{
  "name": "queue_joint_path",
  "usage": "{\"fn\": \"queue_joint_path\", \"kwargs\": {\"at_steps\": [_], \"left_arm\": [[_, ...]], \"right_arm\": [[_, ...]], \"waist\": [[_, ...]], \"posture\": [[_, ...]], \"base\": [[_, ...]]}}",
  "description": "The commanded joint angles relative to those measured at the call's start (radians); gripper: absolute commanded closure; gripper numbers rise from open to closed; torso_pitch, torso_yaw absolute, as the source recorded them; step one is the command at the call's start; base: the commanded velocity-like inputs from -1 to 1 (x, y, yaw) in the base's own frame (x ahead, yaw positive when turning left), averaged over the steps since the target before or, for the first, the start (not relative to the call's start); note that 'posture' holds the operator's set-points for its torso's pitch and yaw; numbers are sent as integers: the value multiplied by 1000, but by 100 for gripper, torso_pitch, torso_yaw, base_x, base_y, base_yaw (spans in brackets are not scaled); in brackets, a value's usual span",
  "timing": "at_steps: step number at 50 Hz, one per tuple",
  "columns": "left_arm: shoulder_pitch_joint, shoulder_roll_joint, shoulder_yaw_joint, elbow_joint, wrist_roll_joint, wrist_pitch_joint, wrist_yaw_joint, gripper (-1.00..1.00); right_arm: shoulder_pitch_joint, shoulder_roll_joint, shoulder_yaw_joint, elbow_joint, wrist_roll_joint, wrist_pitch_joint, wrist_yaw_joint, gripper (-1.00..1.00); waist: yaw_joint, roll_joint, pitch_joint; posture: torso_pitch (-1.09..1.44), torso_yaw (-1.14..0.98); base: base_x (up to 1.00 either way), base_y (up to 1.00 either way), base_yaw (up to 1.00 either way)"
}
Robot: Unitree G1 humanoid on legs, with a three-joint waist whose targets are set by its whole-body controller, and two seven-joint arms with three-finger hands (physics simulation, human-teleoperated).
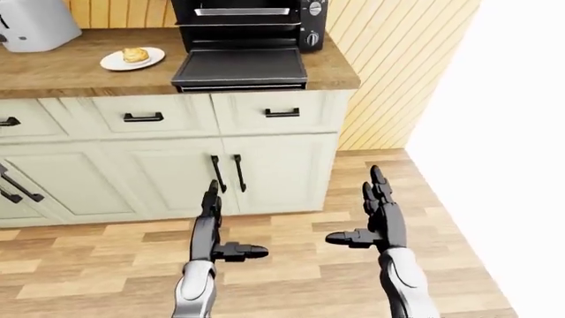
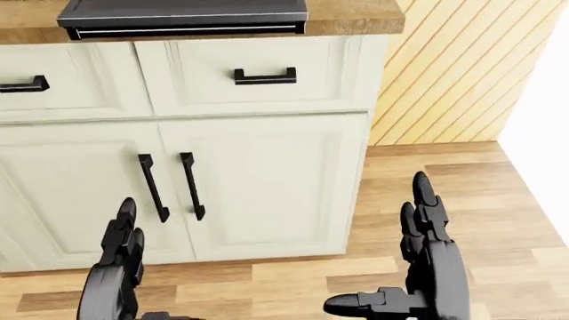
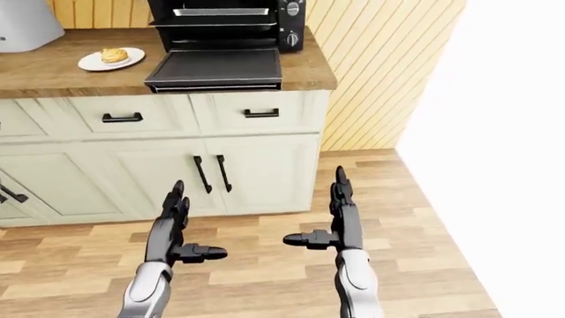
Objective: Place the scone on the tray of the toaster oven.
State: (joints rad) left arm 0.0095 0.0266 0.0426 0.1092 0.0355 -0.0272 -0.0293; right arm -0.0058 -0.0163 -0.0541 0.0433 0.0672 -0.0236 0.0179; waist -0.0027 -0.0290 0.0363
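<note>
While the robot stands off from the cabinets, the left-eye view shows the scone (image 1: 134, 54) on a plate (image 1: 113, 63) at 11 o'clock, on the counter (image 1: 53, 76) just beside the oven (image 1: 247, 20). The oven's door (image 1: 240, 67) lies dropped flat, and its tray (image 1: 240, 11) shows at 12 o'clock. Left hand (image 1: 214, 228) and right hand (image 1: 381, 218) hang low, at 7 and 5 o'clock, fingers straight and apart, thumbs out, holding nothing.

Looking lower, the head view catches only the door's edge (image 2: 182, 17) at 12 o'clock, drawers, cabinet doors and floor; the scone is out of it.

Much the same shows in the right-eye view, scone (image 3: 113, 55) at 11 o'clock.

I judge this the approach step: next, step closer and raise a hand toward the plate.
</note>
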Motion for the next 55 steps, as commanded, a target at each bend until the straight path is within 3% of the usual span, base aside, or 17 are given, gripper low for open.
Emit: {"fn": "queue_joint_path", "kwargs": {"at_steps": [1, 4, 5, 7, 10, 14, 15, 16, 28, 30, 32, 35, 39, 40, 49, 50, 55], "left_arm": [[-19, 1, 0, -39, -1, -31, 0, -100], [-17, 1, 1, -38, 0, -34, 1, -100], [-18, 1, 1, -38, 0, -34, 1, -100], [-20, 1, -1, -34, 3, -35, 1, -100], [-20, 1, 0, -34, 4, -35, 4, -100], [-20, 1, 0, -35, 6, -37, 5, -100], [-21, 1, 0, -32, 7, -39, 5, -100], [-21, 1, 0, -32, 6, -39, 5, -100], [-28, 3, 1, -15, 15, -37, 13, -100], [-26, 3, -2, -19, 15, -38, 9, -100], [-24, 3, 0, -23, 14, -37, 7, -100], [-23, 3, -2, -27, 18, -35, 8, -100], [-20, 2, -4, -24, 19, -36, 3, -100], [-21, 3, -4, -24, 20, -35, 3, -100], [-21, 3, -1, -30, 21, -36, 5, -100], [-19, 3, -2, -30, 23, -35, 5, -100], [-19, 3, -2, -28, 25, -38, 5, -100]], "right_arm": [[-16, -4, -2, -29, 2, -27, 0, -100], [-14, -4, -1, -33, 3, -26, 1, -100], [-14, -3, 0, -31, 2, -27, 1, -100], [-13, -3, 1, -35, 3, -23, 3, -100], [-14, -3, 1, -33, 2, -25, 3, -100], [-13, -3, 1, -27, 0, -31, 3, -100], [-13, -3, 3, -20, -4, -37, 2, -100], [-13, -3, 2, -21, -3, -36, 2, -100], [-22, -5, -5, -17, 5, -35, -6, -100], [-19, -4, -4, -26, 8, -31, -5, -100], [-20, -4, -4, -24, 6, -32, -7, -100], [-18, -4, -4, -27, 8, -31, -7, -100], [-16, -4, -3, -28, 7, -34, -4, -100], [-16, -4, -2, -31, 6, -32, -4, -100], [-20, -4, -4, -32, 8, -26, -4, -100], [-19, -3, -5, -30, 11, -29, -4, -100], [-20, -3, -5, -26, 13, -31, -4, -100]], "waist": [[0, 0, -12], [-3, -51, -21], [-15, -14, -15], [-15, -32, -22], [-15, -25, -28], [-18, 40, -10], [-17, 71, -17], [-13, 126, -33], [-5, -8, -5], [-8, -45, -13], [-22, -22, -15], [-17, -36, -29], [-16, 68, -12], [-12, 119, -26], [6, 33, -18], [7, 29, -4], [21, -2, -11]], "posture": [[0, 0], [0, 0], [0, 0], [0, 0], [0, 0], [0, 0], [0, 0], [0, 0], [0, 0], [0, 0], [0, 0], [0, 0], [0, 0], [0, 0], [0, 0], [0, 0], [0, 0]], "base": [[0, 52, 0], [0, 52, 0], [0, 52, 0], [0, 52, 0], [0, 52, 0], [0, 53, 0], [0, 52, 0], [0, 52, 0], [0, 52, 0], [0, 52, 0], [0, 52, 0], [0, 40, 0], [0, 24, 0], [0, 24, 0], [0, 22, 0], [0, 0, 0], [1, 0, 0]]}}
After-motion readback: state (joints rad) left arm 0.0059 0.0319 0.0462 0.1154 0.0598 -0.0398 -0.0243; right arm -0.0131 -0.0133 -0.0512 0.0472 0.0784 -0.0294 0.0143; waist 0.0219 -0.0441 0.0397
